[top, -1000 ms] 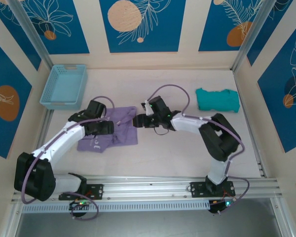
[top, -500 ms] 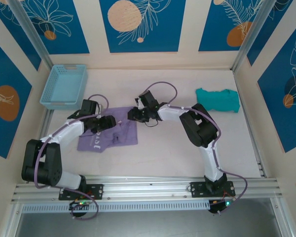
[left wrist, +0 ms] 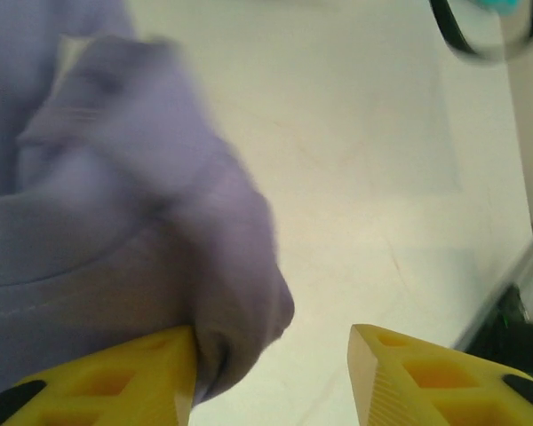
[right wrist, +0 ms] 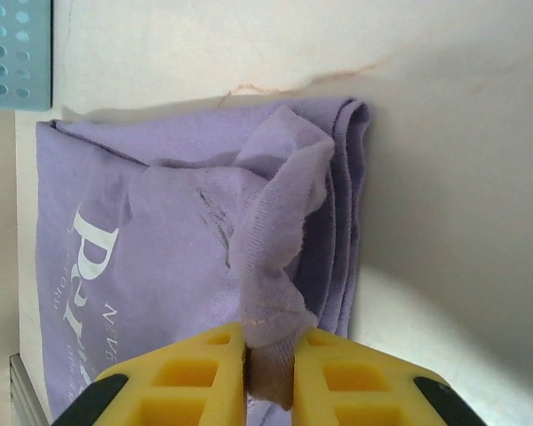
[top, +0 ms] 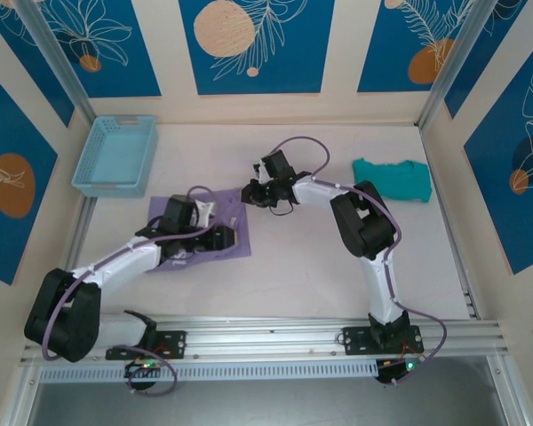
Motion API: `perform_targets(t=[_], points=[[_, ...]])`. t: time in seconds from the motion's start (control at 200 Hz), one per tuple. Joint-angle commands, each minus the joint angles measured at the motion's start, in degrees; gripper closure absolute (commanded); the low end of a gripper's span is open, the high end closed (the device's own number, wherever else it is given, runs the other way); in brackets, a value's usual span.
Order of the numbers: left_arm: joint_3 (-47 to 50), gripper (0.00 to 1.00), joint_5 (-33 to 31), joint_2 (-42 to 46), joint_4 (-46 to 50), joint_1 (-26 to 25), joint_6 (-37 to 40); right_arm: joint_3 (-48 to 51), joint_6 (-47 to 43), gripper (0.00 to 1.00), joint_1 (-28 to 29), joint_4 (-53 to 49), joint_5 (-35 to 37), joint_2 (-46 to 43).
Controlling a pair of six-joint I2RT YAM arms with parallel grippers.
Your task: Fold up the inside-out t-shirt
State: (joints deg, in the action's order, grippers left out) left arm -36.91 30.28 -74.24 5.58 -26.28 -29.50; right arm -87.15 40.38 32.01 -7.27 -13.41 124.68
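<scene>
top external: the inside-out t-shirt (top: pixel 234 217) lies as a flat lavender bundle on the table (top: pixel 302 266), left of centre and nearer than the light blue basket (top: pixel 115 155). the left gripper (top: pixel 229 238) sits low over the shirt's near right part. the right gripper (top: pixel 251 191) is at the shirt's far right corner. a teal garment (top: pixel 393 179) lies well apart at the far right.

left wrist: the left gripper (left wrist: pixel 271 377) has its yellow fingers (left wrist: pixel 115 386) standing apart, with bare table showing in the gap. a blurred bunch of the t-shirt (left wrist: pixel 115 222) presses against the inner face of one finger; the other finger touches nothing, so the cloth is not clamped.

right wrist: the right gripper (right wrist: pixel 269 359) has its fingers (right wrist: pixel 195 373) drawn almost together, pinching a narrow raised strip of the t-shirt (right wrist: pixel 160 240). the rest of the shirt lies folded on the table, white lettering showing on it. a corner of the basket (right wrist: pixel 13 49) shows at the upper left.
</scene>
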Motion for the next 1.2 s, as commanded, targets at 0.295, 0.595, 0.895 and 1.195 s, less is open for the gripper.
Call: perform_targets(t=[0.295,0.595,0.895,1.195], points=[[-5.37,0.26,0.59,2.11,1.66,-4.0,4.05,-2.49,-12.2,0.57,-3.81,-13.47,-0.84,-3.43],[-4.62,0.23,-15.11,5.05,8.42,16.55,-3.16,19.05,-9.74,0.51,2.96,-6.84,-1.73,-19.05],[-7.67,0.23,-18.33,-8.11,7.09,26.57,-1.51,20.58,-2.64,0.52,15.2,0.79,-1.94,-17.74],[-0.45,0.23,-18.67,-4.65,10.44,27.75,1.46,13.25,-2.56,0.58,13.35,-9.39,6.75,-7.86]])
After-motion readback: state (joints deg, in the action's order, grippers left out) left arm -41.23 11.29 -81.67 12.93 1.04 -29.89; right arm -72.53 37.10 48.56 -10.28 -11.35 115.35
